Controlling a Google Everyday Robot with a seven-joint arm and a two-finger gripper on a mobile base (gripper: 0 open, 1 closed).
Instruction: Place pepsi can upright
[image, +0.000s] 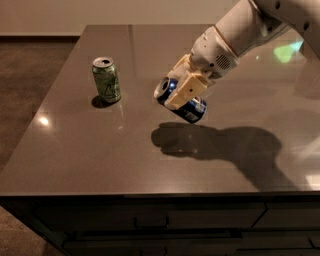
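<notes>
The pepsi can (191, 109) is dark blue with a silver end facing left. It is held tilted, lifted above the dark table top (90, 150), with its shadow on the surface below. My gripper (181, 90) reaches in from the upper right and is shut on the can, one cream-coloured finger (183, 90) lying across its front. The far finger is hidden behind the can.
A green can (106, 80) stands upright on the table to the left of the pepsi can. The table's front edge (150, 196) runs along the bottom, with drawers below. The white arm (240, 30) crosses the upper right.
</notes>
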